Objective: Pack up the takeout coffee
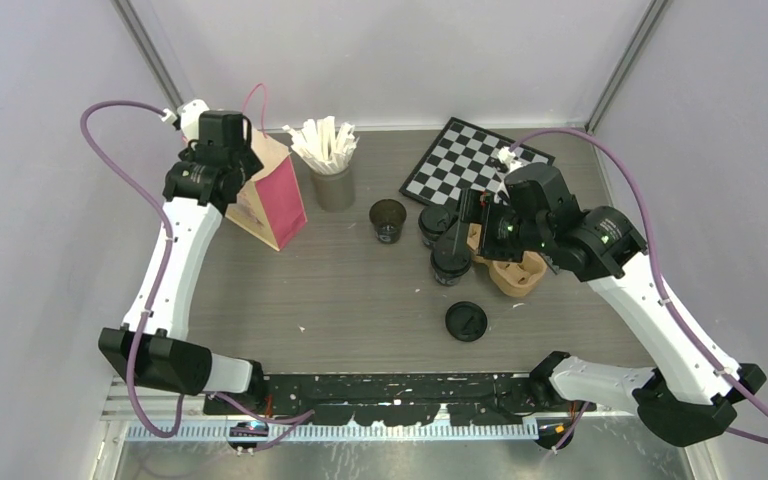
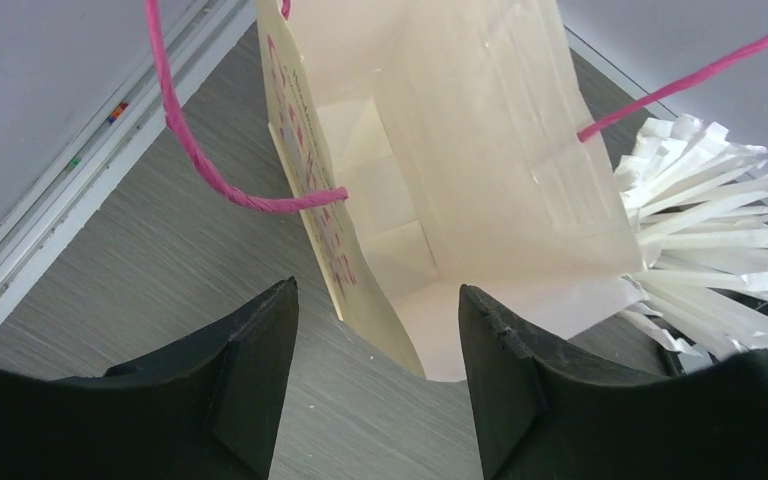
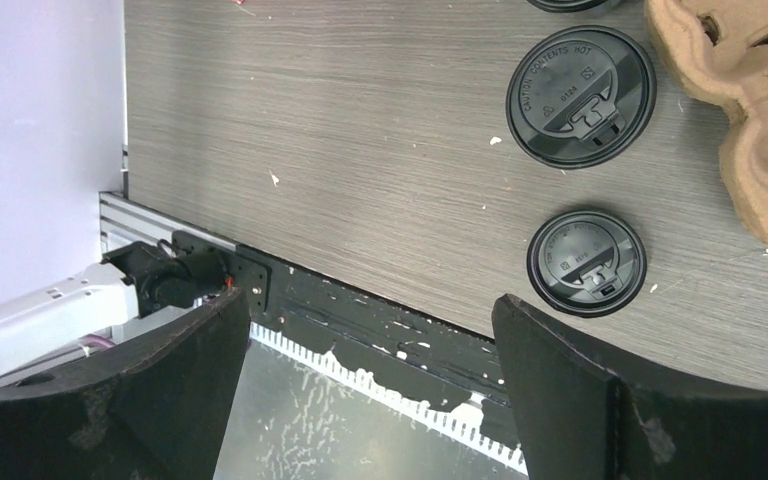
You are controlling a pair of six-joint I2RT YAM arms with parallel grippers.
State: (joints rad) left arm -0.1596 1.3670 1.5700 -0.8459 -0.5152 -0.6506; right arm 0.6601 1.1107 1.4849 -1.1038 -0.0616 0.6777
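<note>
The takeout coffee stands mid-table: an open black cup point(image 1: 388, 220) without a lid, two lidded black cups point(image 1: 437, 222) point(image 1: 451, 262), and a loose black lid point(image 1: 466, 321) nearer the front. In the right wrist view a lidded cup point(image 3: 580, 95) and the loose lid point(image 3: 587, 262) lie ahead of my right gripper point(image 3: 370, 300), which is open and empty beside the cups point(image 1: 460, 240). My left gripper point(image 1: 222, 150) hovers over the pink paper bag point(image 1: 270, 195). It is open point(image 2: 378, 290), astride the near wall of the bag point(image 2: 480, 150). I see nothing inside the bag.
A grey cup of white stirrer sticks point(image 1: 332, 170) stands right of the bag, close to my left fingers point(image 2: 700, 220). A brown pulp cup carrier point(image 1: 515, 270) sits under my right arm. A checkerboard point(image 1: 465, 160) lies at the back right.
</note>
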